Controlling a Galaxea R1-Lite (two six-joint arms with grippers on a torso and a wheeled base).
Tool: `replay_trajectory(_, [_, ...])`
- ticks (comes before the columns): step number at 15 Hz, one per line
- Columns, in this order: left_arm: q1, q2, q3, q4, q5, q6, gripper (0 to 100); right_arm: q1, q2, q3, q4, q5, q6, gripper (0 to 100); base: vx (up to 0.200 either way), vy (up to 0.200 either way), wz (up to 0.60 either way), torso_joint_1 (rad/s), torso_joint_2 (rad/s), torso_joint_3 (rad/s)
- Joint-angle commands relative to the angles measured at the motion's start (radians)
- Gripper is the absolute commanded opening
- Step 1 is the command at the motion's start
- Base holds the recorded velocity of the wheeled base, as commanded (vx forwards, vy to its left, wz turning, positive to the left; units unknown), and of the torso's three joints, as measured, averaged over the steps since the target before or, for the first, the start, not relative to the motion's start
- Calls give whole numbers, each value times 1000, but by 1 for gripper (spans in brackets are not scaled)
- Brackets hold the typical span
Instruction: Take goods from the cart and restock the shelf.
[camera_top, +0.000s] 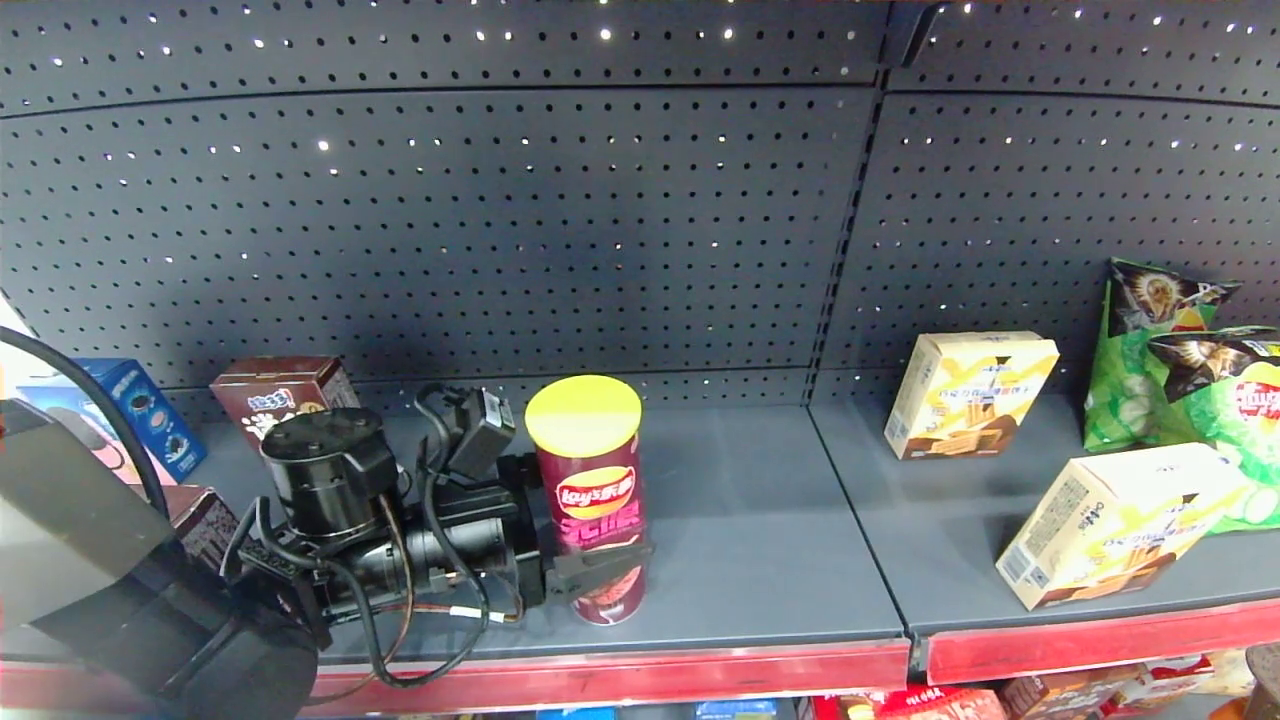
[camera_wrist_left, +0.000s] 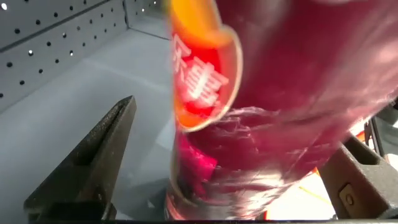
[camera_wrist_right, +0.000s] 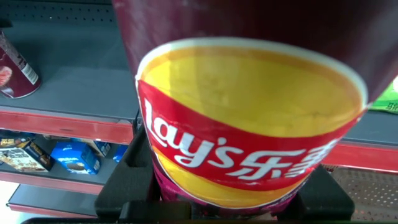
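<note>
A maroon chip can (camera_top: 590, 500) with a yellow lid stands upright near the front of the grey shelf (camera_top: 760, 520). My left gripper (camera_top: 600, 572) is open around its lower part. In the left wrist view the can (camera_wrist_left: 280, 93) sits between the fingers (camera_wrist_left: 93, 168), and one finger stands clear of it with a gap. My right gripper (camera_wrist_right: 224, 202) is shut on a second maroon chip can (camera_wrist_right: 249, 124), held in front of the shelf edge. From there the shelf can (camera_wrist_right: 15, 71) shows far off.
A blue cookie box (camera_top: 140, 415) and a brown box (camera_top: 280, 395) stand behind my left arm. Two yellow-white wafer boxes (camera_top: 965, 395) (camera_top: 1120, 525) and green chip bags (camera_top: 1180, 370) fill the right bay. A pegboard wall (camera_top: 500, 220) backs the shelf. Goods (camera_wrist_right: 68, 155) lie on a lower shelf.
</note>
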Motion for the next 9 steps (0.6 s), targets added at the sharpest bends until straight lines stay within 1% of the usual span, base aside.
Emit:
replay_trajectory(1, [1, 2, -2, -1, -1, -1, 100, 1, 1, 4, 0, 0, 0, 0, 0, 0, 0, 0, 0, 0])
replay_trajectory(5, [3, -44, 8, 1, -1, -1, 100, 1, 1, 10, 0, 0, 0, 0, 0, 0, 0, 0, 0, 0])
replay_trajectory(9, [4, -119, 64, 1, -1, 2, 100, 1, 2, 13, 0, 0, 1, 0, 0, 0, 0, 0, 0, 0])
